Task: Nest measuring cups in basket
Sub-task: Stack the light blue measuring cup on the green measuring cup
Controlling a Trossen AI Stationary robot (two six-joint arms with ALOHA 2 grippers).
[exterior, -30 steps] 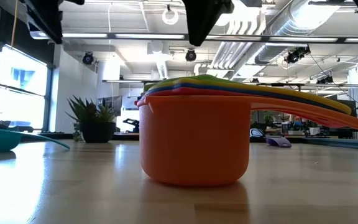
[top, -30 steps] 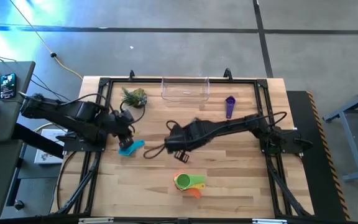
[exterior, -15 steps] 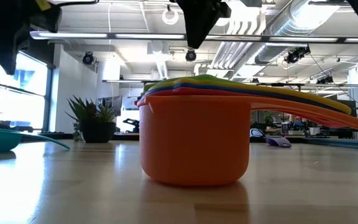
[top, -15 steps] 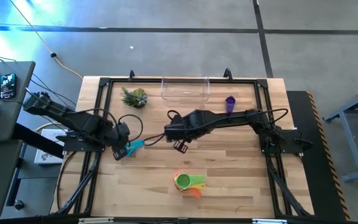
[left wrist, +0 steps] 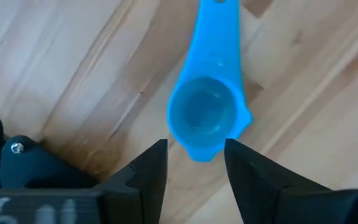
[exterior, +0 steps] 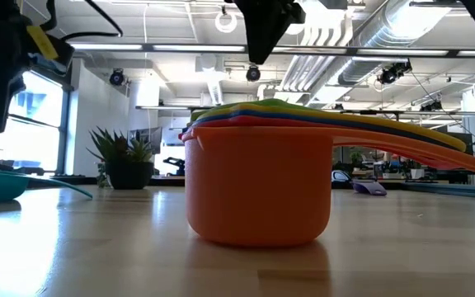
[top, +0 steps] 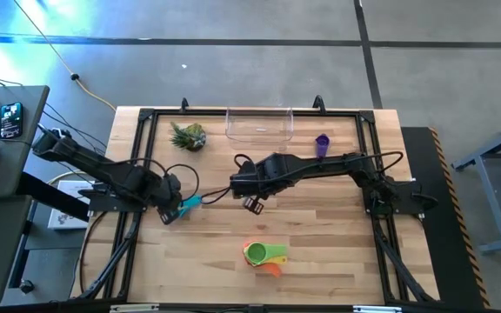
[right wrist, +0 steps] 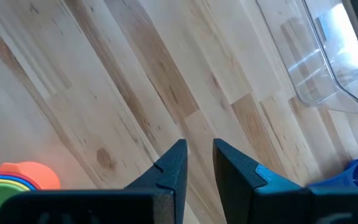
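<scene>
A light blue measuring cup (left wrist: pixel 205 118) lies bowl-up on the wood near the table's left side, its handle pointing away from my left gripper (left wrist: pixel 194 152). That gripper is open just above it, a fingertip on each side of the bowl's near rim; whether they touch it I cannot tell. In the high view the left gripper (top: pixel 173 210) covers most of the cup (top: pixel 190 203). A nested stack with the orange cup (exterior: pixel 258 190) outermost stands near the front edge (top: pixel 263 254). A purple cup (top: pixel 322 144) lies beside the clear basket (top: pixel 259 124). My right gripper (top: pixel 251 205) hangs over mid-table, open by a narrow gap, holding nothing.
A small spiky green plant (top: pixel 187 136) stands at the far left, left of the basket. Black frame rails (top: pixel 146 156) run along the table's sides. Bare wood lies between the stack and the basket, under my right gripper (right wrist: pixel 199 152).
My left gripper has moved toward the table's near left corner and come down over the light blue cup, which has stayed put. My right gripper has drawn back a little toward the far edge, away from the stack, then held still.
</scene>
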